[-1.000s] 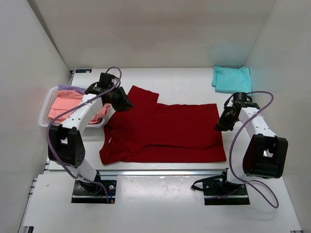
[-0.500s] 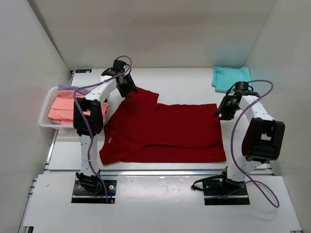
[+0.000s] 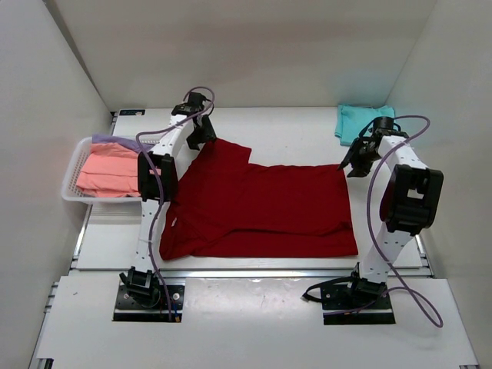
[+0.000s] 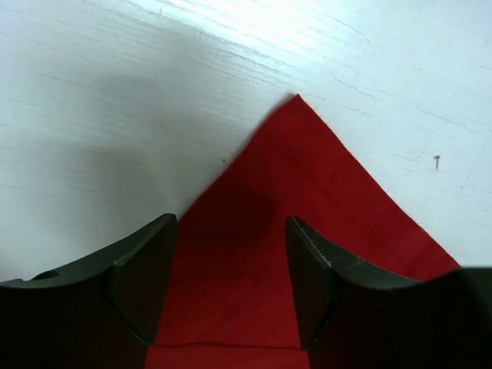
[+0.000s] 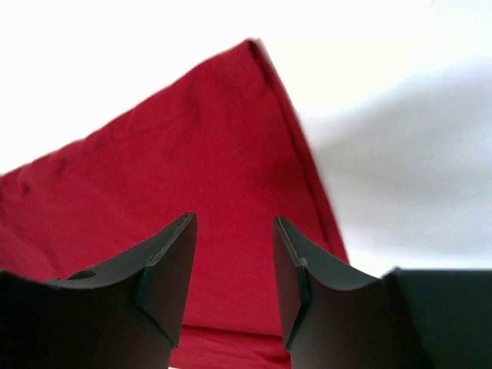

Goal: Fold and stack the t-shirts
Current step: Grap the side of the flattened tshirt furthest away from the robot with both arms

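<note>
Left black two-finger gripper point(image 3: 204, 141) over the sleeve corner at 11 o'clock of the dark red short-sleeved cloth t-shirt point(image 3: 261, 204), jaws apart, clamped on nothing (in its wrist view, red point of cloth flat on the white table point(image 3: 292, 127) between the dark fingers point(image 4: 142, 265)). Right black two-finger gripper point(image 3: 352, 164) at the shirt's 2 o'clock corner, jaws likewise apart, red cloth below and between them, not pinched. Red shirt spread flat across the table's middle, one sleeve out toward 11 o'clock, neck end toward 9 o'clock. Folded teal t-shirt point(image 3: 366, 124) at 1 o'clock on the table, apart from the red one. White plastic mesh basket point(image 3: 71, 177) at 9 o'clock, holding a salmon pink t-shirt point(image 3: 108, 169), with a lavender t-shirt point(image 3: 108, 139) showing at its far edge.
</note>
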You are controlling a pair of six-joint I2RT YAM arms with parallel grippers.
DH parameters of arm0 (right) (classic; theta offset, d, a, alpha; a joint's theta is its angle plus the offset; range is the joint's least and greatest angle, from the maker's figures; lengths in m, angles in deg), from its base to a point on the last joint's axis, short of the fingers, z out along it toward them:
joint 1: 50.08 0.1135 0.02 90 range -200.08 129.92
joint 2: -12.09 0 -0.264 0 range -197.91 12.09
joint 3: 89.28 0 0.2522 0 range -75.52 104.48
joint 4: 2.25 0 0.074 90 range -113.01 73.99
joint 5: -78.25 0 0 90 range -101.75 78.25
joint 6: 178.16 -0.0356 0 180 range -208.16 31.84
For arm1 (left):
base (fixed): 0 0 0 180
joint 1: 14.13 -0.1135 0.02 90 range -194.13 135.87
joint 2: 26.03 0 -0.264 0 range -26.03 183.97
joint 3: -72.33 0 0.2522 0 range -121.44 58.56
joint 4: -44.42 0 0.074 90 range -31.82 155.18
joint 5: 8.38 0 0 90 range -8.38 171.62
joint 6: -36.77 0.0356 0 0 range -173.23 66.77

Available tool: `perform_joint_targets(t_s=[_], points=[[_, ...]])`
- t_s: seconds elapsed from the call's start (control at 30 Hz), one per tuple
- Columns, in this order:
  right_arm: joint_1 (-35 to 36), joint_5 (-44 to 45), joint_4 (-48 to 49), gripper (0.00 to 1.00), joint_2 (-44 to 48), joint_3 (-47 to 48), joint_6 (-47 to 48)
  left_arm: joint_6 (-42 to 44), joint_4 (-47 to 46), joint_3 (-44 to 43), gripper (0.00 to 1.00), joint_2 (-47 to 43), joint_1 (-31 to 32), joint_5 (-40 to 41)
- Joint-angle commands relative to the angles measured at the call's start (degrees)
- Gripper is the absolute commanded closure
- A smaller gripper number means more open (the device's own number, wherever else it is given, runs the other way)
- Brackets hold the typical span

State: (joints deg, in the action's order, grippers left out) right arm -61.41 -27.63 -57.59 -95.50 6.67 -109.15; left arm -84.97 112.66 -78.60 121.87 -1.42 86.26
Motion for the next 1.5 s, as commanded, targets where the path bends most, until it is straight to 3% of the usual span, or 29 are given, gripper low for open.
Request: perform_joint_targets(t_s=[0.0, 0.03, 0.13, 0.27, 0.5, 0.73, 0.77, 0.8, 0.83, 0.87, 1.13, 1.3, 1.47], points=[[-0.88, -0.03, 0.01, 0.58, -2.26, 3.58, -0.19, 0.11, 3.88, -2.58, 0.31, 3.0, 0.3, -0.95], [-1.14, 0.67, -0.16, 0.58, -2.79, 4.11, -0.45, 0.02, 5.01, -3.63, 0.33, 3.88, 0.56, -1.65], [-1.06, 1.81, -0.17, 0.57, -5.17, 6.39, -0.98, 0.37, 6.6, -5.22, 0.55, 5.64, 0.56, -3.59], [-0.54, 4.97, -1.83, 0.49, -9.64, 12.44, -1.15, 1.08, 7.48, -5.05, 1.0, 5.39, 0.65, -4.21], [1.31, 5.77, -5.87, 0.45, -19.3, 23.0, -2.3, 0.99, 7.92, -6.53, 1.0, 4.15, -0.93, -5.43], [5.44, 6.48, -14.49, 0.47, -26.43, 31.01, -0.63, -2.97, 4.06, -6.1, 1.0, -0.23, -2.86, -8.94], [5.71, 6.47, -14.58, 0.49, -26.27, 31.18, -0.63, -3.58, 3.45, -6.19, 1.0, -1.11, -2.95, -9.13], [5.88, 6.13, -15.1, 0.66, -26.79, 32.14, 0.24, -3.32, 3.88, -5.93, 1.0, -1.2, -3.13, -9.56], [6.06, 5.34, -15.63, 0.93, -27.4, 33.11, 0.25, -3.41, 3.71, -5.92, 1.0, -1.64, -3.22, -9.83], [5.71, 5.33, -15.98, 1.0, -27.67, 33.9, 0.51, -3.76, 3.44, -5.92, 1.0, -1.99, -3.48, -9.92], [4.56, 8.68, -16.95, 1.0, -26.45, 43.39, 3.94, -3.32, 2.74, -4.27, 1.0, -9.46, -4.45, -11.94], [3.51, 8.41, -15.99, 1.0, -21.35, 38.68, 5.61, -0.16, 0.02, 8.91, 1.0, -21.31, -4.36, -12.91], [3.6, 8.5, -10.55, 1.0, -9.25, 21.83, 6.14, 1.95, 1.07, 22.16, 1.0, -30.45, -4.71, -15.8]])
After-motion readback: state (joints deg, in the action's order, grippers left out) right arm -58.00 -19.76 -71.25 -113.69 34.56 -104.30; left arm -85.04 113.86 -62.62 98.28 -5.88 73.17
